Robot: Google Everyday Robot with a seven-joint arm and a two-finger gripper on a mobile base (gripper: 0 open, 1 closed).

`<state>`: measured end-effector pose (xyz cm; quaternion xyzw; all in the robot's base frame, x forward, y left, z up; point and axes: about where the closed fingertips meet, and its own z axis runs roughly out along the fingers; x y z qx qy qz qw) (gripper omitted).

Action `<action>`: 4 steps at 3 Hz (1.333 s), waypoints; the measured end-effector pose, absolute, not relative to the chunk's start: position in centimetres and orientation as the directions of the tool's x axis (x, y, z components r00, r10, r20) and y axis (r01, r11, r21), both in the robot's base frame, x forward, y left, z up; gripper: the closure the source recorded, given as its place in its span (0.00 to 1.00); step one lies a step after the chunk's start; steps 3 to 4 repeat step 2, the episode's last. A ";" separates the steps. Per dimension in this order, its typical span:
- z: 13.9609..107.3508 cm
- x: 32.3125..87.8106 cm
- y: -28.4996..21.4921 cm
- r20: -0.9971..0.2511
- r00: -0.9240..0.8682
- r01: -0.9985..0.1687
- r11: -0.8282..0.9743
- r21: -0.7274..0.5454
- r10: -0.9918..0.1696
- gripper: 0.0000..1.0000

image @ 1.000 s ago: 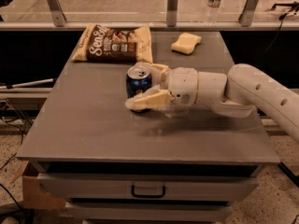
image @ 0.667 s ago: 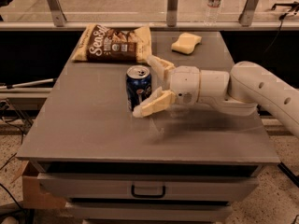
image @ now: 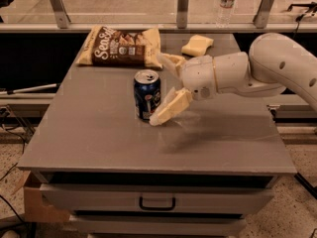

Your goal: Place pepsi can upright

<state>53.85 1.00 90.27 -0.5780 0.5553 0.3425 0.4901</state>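
Upright pepsi can point(image: 147, 94) in the middle of the table point(image: 89, 138), clear of every edge; gripper point(image: 162, 88) just beside it, fingers spread apart

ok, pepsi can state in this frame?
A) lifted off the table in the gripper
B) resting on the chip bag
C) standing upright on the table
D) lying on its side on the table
C: the pepsi can stands on its base on the grey table, silver top up. The gripper is open beside it, its fingers spread rather than clamped on the can.
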 end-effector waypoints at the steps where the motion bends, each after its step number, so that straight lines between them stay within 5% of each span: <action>1: 88.2 53.9 -1.7 -0.844 0.145 -0.980 0.044 -0.195 -0.516 0.00; 2: 86.3 54.0 -4.7 -0.735 0.127 -0.983 0.015 -0.184 -0.667 0.00; 4: 86.3 54.0 -4.7 -0.735 0.127 -0.983 0.015 -0.184 -0.667 0.00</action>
